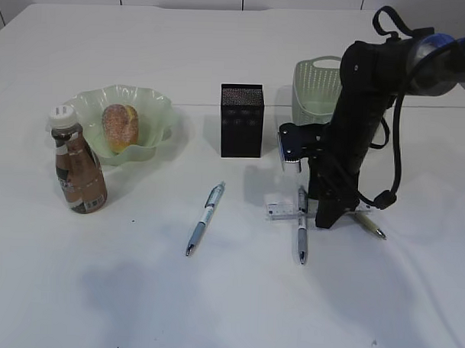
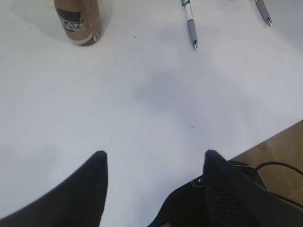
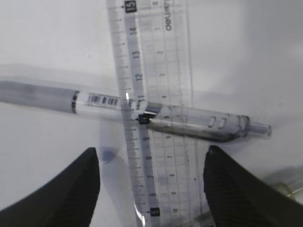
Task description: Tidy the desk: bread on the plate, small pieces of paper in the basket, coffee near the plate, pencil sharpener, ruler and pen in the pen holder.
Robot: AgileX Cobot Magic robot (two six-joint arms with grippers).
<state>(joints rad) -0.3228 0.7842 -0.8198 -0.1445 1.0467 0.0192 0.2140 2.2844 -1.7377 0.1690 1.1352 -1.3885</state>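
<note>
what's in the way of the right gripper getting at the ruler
A pen lies across the ruler, right between the open right gripper fingers. Any grab here meets the pen first. Nothing else visible blocks it.

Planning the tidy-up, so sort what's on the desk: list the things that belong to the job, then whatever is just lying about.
Job things:
bread in the plate
coffee beside the plate
pen holder
basket
ruler under a grey pen
blue pen
a third pen, partly hidden by the arm

Just lying about:
nothing visible
</note>
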